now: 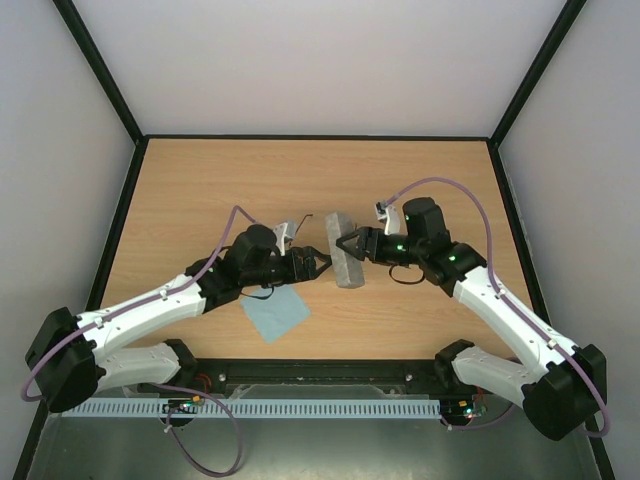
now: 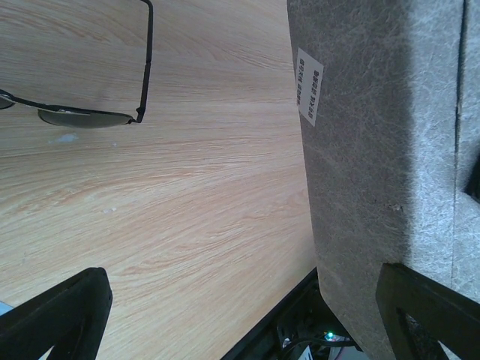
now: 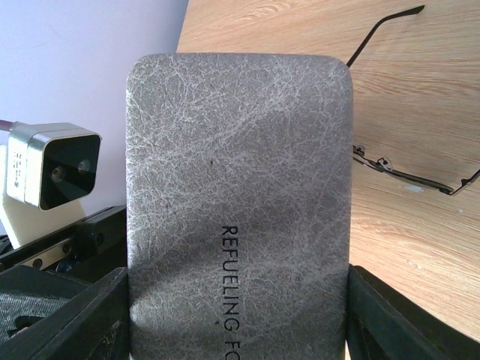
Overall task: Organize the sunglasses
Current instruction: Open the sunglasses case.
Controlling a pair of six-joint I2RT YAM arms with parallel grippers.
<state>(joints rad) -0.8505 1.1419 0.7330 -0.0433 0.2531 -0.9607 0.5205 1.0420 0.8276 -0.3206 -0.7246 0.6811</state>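
The sunglasses [image 1: 287, 230], a thin dark wire pair, lie on the wooden table just beyond my left wrist. Their lens and temple arm show at the upper left of the left wrist view [image 2: 90, 117] and at the right of the right wrist view [image 3: 409, 178]. The closed grey case [image 1: 346, 252] is held up above the table's middle. My right gripper [image 1: 350, 244] is shut on the case [image 3: 240, 187], one finger on each long side. My left gripper [image 1: 322, 265] is open wide beside the case's left face [image 2: 375, 150] and holds nothing.
A light blue square cloth [image 1: 275, 315] lies flat near the front edge, under my left forearm. The black table rim [image 1: 320, 365] runs along the front, and white walls close in the back and sides.
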